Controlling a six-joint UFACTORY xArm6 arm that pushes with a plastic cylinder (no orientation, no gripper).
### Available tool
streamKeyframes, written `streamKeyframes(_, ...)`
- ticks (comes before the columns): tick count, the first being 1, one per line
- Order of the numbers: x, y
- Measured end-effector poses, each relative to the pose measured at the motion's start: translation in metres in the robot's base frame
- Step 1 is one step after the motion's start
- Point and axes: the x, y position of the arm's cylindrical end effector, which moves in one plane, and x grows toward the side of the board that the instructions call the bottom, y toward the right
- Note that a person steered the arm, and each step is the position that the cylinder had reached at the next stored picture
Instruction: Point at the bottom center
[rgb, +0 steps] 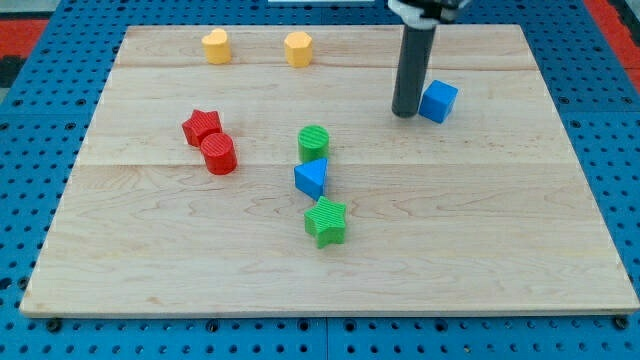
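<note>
wooden board (500, 260) over blue pegboard (20, 120), blocks scattered.

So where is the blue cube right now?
The blue cube sits toward the view's top right of the wooden board, right beside my tip, which is just to its left. All the other blocks lie farther to the view's left.

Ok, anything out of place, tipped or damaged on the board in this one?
Nothing stands out. All eight blocks sit flat on the wooden board, none tipped or damaged. My tip rests just left of the blue cube near the view's top right, far from the bottom center. The red star and red cylinder touch.
</note>
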Motion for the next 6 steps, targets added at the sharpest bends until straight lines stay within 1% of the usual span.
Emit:
streamKeyframes(1,0.061,0.016)
streamKeyframes(2,0.090,-0.046)
streamKeyframes(3,0.133,-0.053)
streamKeyframes(4,0.202,-0.006)
streamKeyframes(5,0.225,-0.088)
streamKeyframes(6,0.225,-0.122)
